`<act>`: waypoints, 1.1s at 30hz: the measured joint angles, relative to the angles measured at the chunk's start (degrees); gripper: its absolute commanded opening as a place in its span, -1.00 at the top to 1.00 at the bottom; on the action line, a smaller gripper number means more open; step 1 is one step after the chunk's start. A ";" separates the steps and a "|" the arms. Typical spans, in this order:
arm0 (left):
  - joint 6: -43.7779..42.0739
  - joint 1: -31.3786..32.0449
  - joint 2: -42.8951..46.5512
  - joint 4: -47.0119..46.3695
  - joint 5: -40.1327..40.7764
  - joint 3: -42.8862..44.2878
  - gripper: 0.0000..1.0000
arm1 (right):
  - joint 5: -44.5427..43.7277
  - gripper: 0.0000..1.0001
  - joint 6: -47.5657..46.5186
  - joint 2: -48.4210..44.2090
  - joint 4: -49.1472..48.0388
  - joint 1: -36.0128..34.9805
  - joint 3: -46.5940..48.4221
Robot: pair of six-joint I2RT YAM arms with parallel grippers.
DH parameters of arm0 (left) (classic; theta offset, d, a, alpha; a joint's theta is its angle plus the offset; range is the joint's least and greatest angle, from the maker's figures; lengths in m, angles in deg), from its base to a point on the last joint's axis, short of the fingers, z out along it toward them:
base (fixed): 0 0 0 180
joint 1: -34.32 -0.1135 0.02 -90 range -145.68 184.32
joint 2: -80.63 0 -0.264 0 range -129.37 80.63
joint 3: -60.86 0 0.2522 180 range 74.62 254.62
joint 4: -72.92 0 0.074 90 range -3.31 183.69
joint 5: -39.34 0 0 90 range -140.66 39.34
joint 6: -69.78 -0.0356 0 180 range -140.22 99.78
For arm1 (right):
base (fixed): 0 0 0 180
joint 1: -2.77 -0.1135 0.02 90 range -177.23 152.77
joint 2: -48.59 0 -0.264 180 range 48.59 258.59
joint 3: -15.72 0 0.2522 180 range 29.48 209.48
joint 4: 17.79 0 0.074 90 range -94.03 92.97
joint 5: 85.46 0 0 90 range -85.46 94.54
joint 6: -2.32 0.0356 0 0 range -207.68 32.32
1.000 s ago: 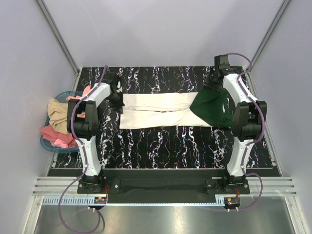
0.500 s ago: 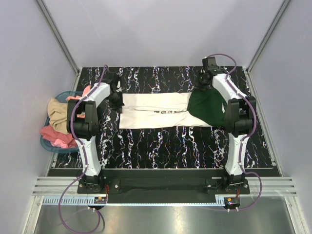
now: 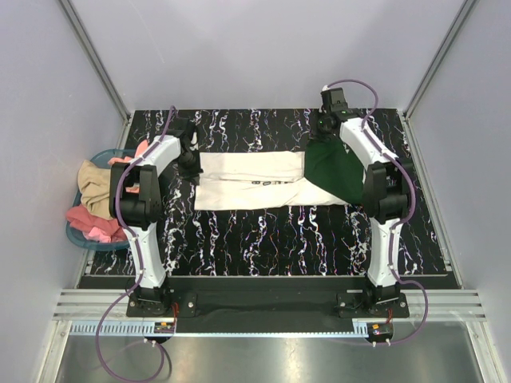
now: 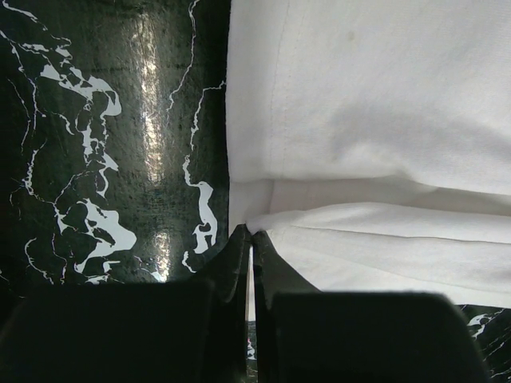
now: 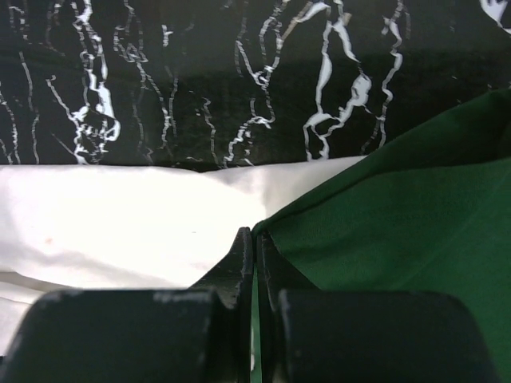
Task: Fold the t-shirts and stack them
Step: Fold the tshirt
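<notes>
The cream-white t-shirt lies folded in a long strip across the black marbled table, small dark lettering near its middle. The dark green t-shirt covers its right end. My left gripper is shut on the white shirt's left edge, seen in the left wrist view with the white cloth beyond. My right gripper is shut on a corner of the green shirt, seen in the right wrist view, where green cloth hangs over the white shirt.
A blue basket with tan and pink clothes sits off the table's left edge. Grey walls and metal frame posts enclose the table. Both arm bases stand at the near edge.
My right gripper has moved left and toward the back with the green shirt's corner, dragging the green cloth further over the white shirt. The left arm has not moved.
</notes>
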 measured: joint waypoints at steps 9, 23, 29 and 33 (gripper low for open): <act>0.04 -0.02 0.00 0.00 0.35 0.00 1.00 | -1.11 1.00 -1.01 3.08 -0.61 -2.58 2.95; 0.66 -0.81 -0.04 0.04 0.50 0.02 1.00 | -4.52 1.00 -2.40 5.42 -0.83 -2.64 2.95; 0.55 -1.03 -0.11 0.07 1.27 0.09 0.68 | -4.28 0.33 -2.21 5.57 0.11 -2.64 4.04; 0.52 -1.18 -0.11 0.63 3.23 0.90 0.65 | -4.39 -0.04 -1.40 5.81 5.97 -2.43 10.19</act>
